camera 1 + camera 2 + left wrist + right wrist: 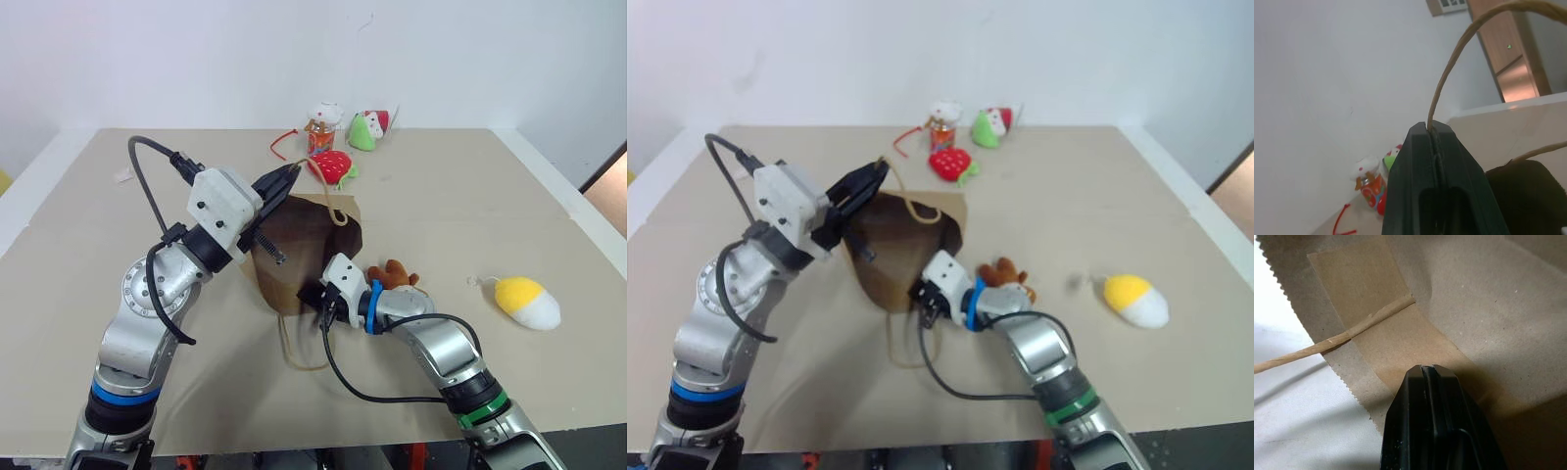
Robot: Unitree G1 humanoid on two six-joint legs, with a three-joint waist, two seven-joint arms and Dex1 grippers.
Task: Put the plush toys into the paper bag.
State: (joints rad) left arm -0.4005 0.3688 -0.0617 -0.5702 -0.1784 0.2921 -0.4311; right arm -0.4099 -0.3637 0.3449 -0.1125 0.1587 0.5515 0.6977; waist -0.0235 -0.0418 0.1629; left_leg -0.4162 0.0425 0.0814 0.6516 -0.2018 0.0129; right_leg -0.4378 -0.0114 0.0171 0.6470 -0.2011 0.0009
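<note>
Right gripper (pixel 315 299) sits nearest, low at the paper bag (pixel 294 245) mouth, fingers pressed together against the lower lip, seemingly pinning it to the table (pixel 490 186). Left gripper (pixel 287 178) is raised above, pinching the upper cord handle (pixel 1449 73) to hold the mouth open. Monkey (pixel 392 274) lies just beside the right wrist, outside the bag. Yellow-and-white toy (pixel 526 301) lies well right. Strawberry plush (pixel 333 166) and other toys (pixel 343 127) sit far back. Nothing visibly bagged yet.
</note>
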